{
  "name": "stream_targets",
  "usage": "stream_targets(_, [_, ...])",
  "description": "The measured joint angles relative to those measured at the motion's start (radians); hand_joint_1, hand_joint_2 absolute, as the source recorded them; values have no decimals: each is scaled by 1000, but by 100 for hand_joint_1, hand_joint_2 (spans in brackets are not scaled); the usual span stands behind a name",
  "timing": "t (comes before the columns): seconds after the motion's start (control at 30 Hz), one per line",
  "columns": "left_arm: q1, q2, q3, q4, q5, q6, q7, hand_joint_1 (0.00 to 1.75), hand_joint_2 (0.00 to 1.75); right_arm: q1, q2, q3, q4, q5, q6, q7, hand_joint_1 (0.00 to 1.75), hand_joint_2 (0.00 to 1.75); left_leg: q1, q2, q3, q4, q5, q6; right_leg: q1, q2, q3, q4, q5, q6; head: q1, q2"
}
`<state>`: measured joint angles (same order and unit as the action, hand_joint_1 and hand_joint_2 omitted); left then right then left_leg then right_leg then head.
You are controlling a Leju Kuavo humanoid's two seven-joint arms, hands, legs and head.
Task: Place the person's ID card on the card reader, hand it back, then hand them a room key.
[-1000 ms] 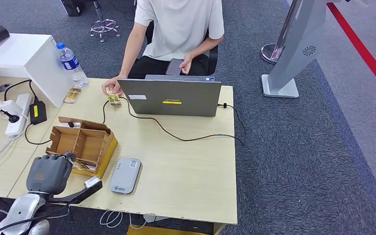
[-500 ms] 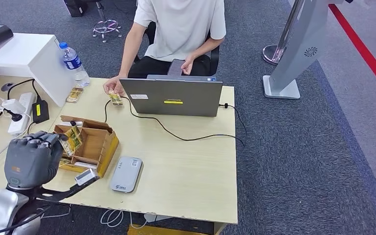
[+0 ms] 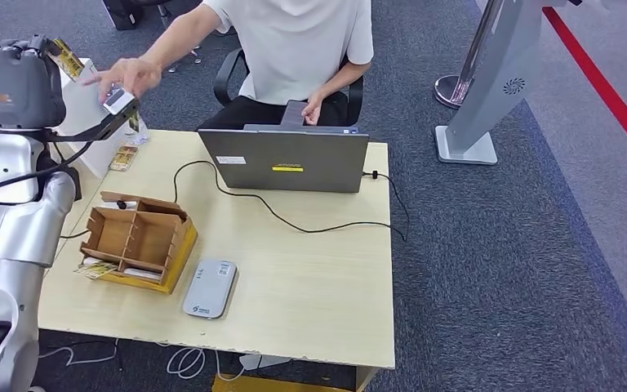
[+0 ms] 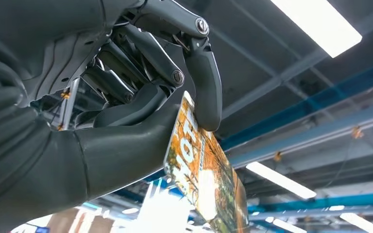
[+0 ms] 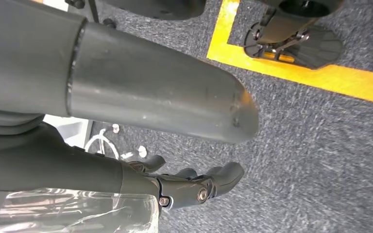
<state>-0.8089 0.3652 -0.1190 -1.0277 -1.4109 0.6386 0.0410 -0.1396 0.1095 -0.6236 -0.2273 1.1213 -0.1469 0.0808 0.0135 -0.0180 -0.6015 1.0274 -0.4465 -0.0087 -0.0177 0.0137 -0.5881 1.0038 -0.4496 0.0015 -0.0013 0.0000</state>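
Room key card (image 4: 201, 177), orange print, pinched between thumb and a fingertip of left hand (image 3: 15, 86), raised high at the table's far-left side. Person's hand (image 3: 126, 75) reaches toward it, near; contact unclear from the head view. Right hand (image 5: 194, 187) hangs over carpet, fingers open and extended, holding nothing visible. Card reader (image 3: 210, 290) lies flat just beside the wooden organizer (image 3: 137, 241). Laptop (image 3: 284, 161) stands at the far edge.

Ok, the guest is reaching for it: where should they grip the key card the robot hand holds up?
By its free end, coming from the side away from the palm. The left robot hand pinches the key card at one end only, so the rest juts out with both faces bare.
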Motion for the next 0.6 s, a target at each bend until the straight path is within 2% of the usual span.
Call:
stream_targets(0.03, [-33, -7, -5, 55, -7, 1, 9, 175, 175, -1, 1, 3, 0, 1, 1, 1, 0, 0, 0, 1, 0, 0, 0, 0, 0, 1, 0, 0, 0, 0, 0, 0])
stream_targets(0.17, [-121, -26, -19, 220, -26, 2, 32, 0, 175, -4, 6, 9, 0, -1, 3, 5, 0, 0, 0, 2, -1, 0, 0, 0, 0, 3, -1, 0, 1, 0, 0, 0])
stream_targets(0.33, [-159, -31, -26, 345, 5, 9, 31, 0, 175, -5, 9, 12, 0, -2, 1, 12, 0, 0, 0, 2, -2, 0, 0, 0, 0, 3, -2, 0, 0, 0, 0, 0])
stream_targets(0.6, [-150, -11, -26, 419, 70, 25, -19, 0, 175, -2, 8, 13, 0, -14, -3, 7, 0, 0, 0, 2, -4, 0, 0, 0, 0, 3, -4, 0, 0, 0, 0, 0])
